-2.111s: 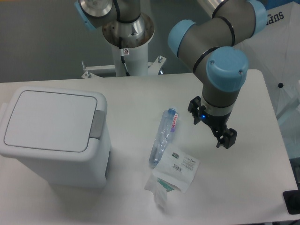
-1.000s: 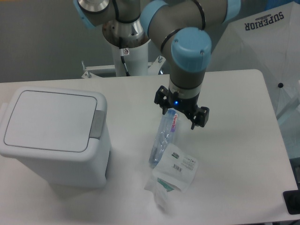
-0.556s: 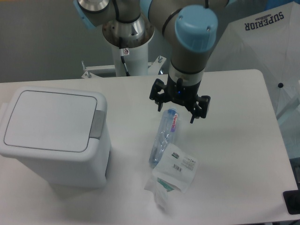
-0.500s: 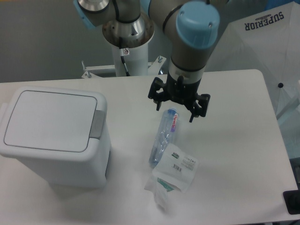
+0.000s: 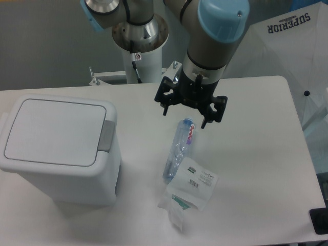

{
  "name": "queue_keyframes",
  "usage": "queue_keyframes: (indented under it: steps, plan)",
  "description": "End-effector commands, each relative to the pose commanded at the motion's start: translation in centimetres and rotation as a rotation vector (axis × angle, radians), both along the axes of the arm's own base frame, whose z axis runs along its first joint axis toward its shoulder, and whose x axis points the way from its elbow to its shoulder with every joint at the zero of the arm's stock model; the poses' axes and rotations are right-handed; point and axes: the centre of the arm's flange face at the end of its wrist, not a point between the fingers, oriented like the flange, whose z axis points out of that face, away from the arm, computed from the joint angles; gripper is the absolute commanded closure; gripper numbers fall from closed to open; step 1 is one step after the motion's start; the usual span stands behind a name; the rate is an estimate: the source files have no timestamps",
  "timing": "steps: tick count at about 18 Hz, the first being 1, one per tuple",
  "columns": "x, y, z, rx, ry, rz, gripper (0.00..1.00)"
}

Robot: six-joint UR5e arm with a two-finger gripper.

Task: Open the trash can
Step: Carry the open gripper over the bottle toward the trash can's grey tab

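Trash can (image 5: 59, 148) upright, lid shut, latch facing right.

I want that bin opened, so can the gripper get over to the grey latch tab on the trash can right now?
Probably yes. The open gripper hangs above the table, and nothing stands between it and the latch tab.

Bare surface (image 5: 143, 110) lies between the hand (image 5: 189, 108) and the bin (image 5: 59, 148), whose lid is shut. A bottle (image 5: 178, 149) and a packet (image 5: 189, 192) lie just below the hand, right of the bin.
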Motion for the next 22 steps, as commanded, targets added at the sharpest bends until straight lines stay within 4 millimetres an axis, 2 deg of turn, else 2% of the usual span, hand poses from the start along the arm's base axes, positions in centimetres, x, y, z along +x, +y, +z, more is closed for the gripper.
queue_keyframes:
  steps: [3,6,10,13,17,19,22]
  plan:
    - [1.1,1.1,0.1,0.025,-0.055,0.105,0.00]
    - [2.8,2.8,1.2,0.084,-0.054,0.140,0.00]
    - [2.6,3.8,1.6,0.144,-0.042,0.197,0.00]
    - [3.3,4.3,1.1,0.147,-0.052,0.202,0.00]
    - [3.1,4.7,0.1,0.157,-0.045,0.202,0.00]
    - [4.1,5.5,-0.1,0.161,-0.043,0.185,0.00]
    - [5.0,5.6,-1.0,0.148,-0.054,0.174,0.00]
